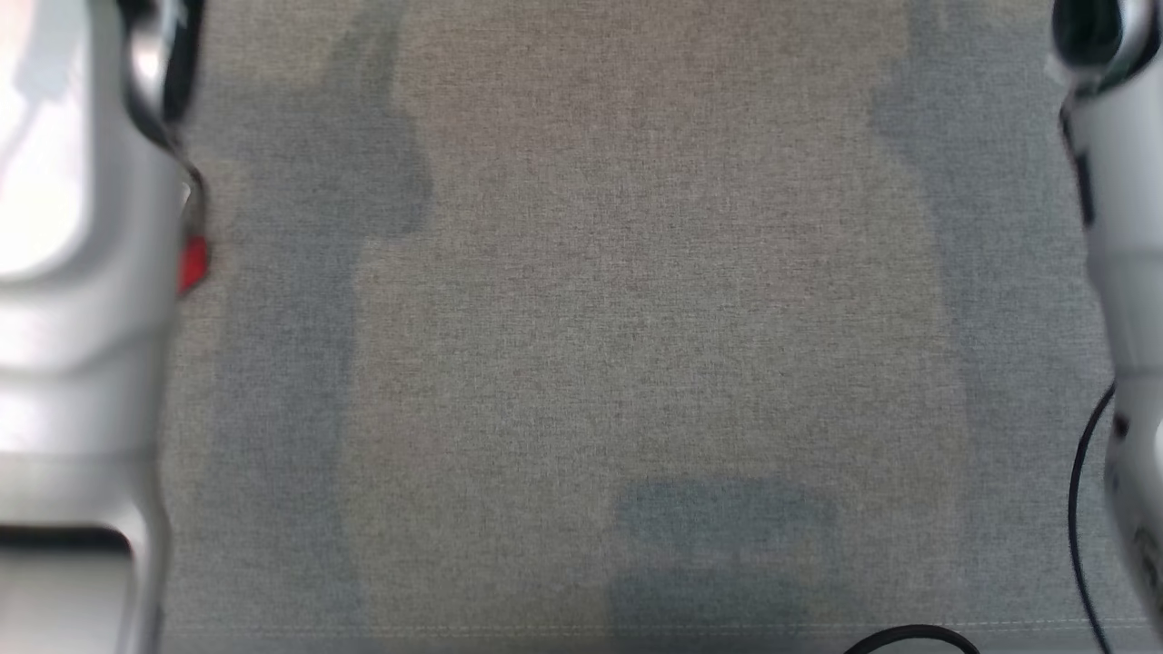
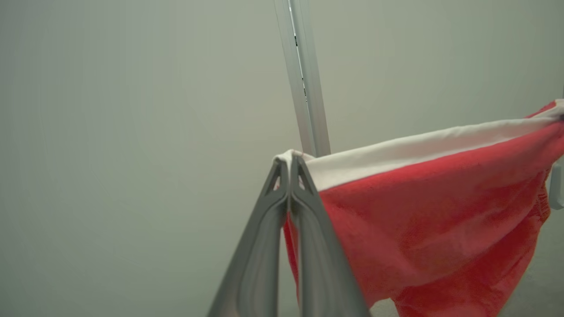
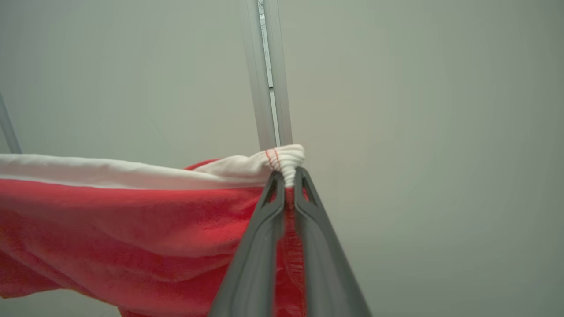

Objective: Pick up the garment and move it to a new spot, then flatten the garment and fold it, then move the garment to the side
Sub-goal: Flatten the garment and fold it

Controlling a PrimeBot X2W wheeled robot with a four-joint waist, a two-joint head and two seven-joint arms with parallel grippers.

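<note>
Head view: pale left forearm (image 1: 82,318) and right forearm (image 1: 1127,272) are flanking the grey woven surface (image 1: 581,318) (red sliver (image 1: 192,263) by the left one, can't tell what).
Left wrist view: left gripper (image 2: 289,165) is clamping a hem corner of the red fabric garment with white hem (image 2: 418,220), held in the air, stretching right.
Right wrist view: right gripper (image 3: 288,176) is pinching the bunched opposite hem end.

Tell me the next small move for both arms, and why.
Probably lower both arms together toward the grey cloth surface. The left gripper and right gripper are each shut on an end of the garment at its white band, which runs taut between them, so it looks ready to lay flat.
</note>
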